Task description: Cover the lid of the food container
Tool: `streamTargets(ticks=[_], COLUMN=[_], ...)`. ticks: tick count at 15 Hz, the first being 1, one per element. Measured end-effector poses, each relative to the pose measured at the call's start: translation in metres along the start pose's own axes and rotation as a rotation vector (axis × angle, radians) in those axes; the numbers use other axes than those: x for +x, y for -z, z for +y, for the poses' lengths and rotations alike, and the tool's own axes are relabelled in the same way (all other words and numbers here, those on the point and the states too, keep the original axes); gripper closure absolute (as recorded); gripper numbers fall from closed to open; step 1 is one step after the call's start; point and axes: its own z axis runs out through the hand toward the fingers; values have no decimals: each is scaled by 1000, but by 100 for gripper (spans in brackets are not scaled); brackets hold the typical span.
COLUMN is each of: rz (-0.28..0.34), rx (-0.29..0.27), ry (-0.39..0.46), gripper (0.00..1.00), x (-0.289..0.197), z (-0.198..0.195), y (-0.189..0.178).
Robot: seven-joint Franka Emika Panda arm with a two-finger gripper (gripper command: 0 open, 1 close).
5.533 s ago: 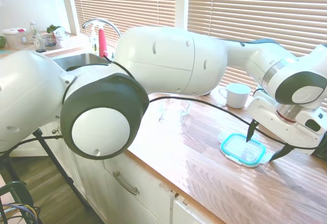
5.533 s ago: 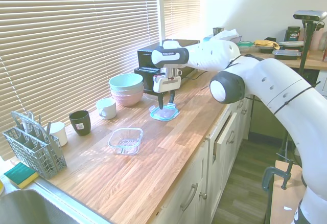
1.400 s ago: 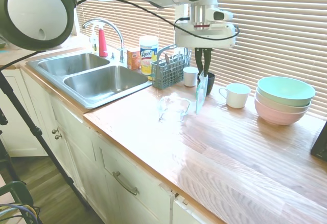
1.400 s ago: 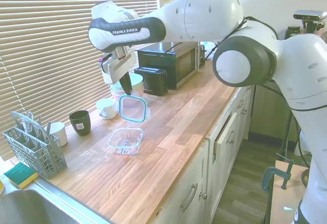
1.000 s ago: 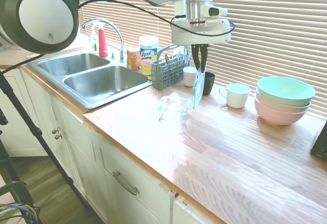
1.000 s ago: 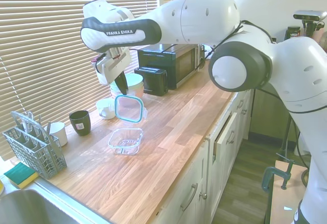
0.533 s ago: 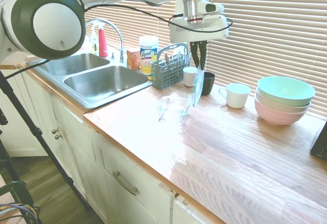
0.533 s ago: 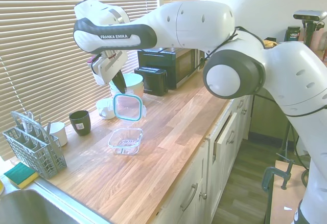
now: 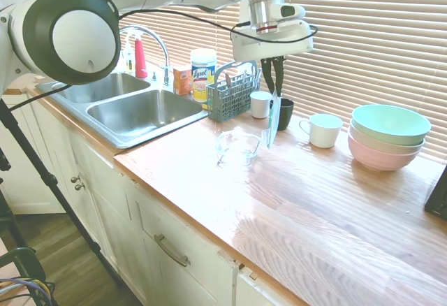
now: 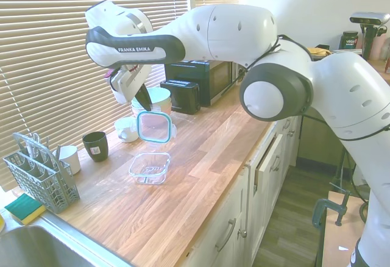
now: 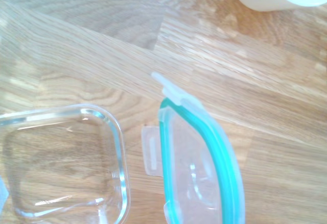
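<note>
My gripper (image 9: 274,93) hangs over the wooden counter, shut on the top edge of the lid (image 9: 272,121). The lid (image 10: 155,127) has a teal rim and a pale translucent centre, and it hangs upright in the air. The food container (image 9: 237,146) is a small clear glass dish standing open on the counter. In the second exterior view the gripper (image 10: 146,106) and lid sit just above and behind the container (image 10: 150,167). The wrist view shows the lid (image 11: 199,173) beside the container (image 11: 61,162), not over it.
Stacked pastel bowls (image 9: 388,135), a white mug (image 9: 325,130) and a dark cup (image 9: 284,114) stand along the blinds behind the lid. A grey utensil basket (image 9: 232,96) and the sink (image 9: 129,107) lie beyond the container. A microwave (image 10: 204,75) stands at the counter's other end.
The gripper lifted the lid off the counter near the microwave and carried it across to the container. In the last second it has barely moved, the lid still upright.
</note>
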Motion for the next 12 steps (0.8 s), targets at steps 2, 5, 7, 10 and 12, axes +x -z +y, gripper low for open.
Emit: streamTargets(ticks=[2, 5, 7, 10, 12], rz=[1, 2, 6, 9, 14], rx=[-9, -22, -26, -31, -34], ry=[3, 10, 19, 32, 36], gripper=[100, 100, 100, 100, 100], x=[0, 1, 0, -3, -5], z=[-1, -5, -12, -22, -26], y=[-2, -8, -11, -14, -13])
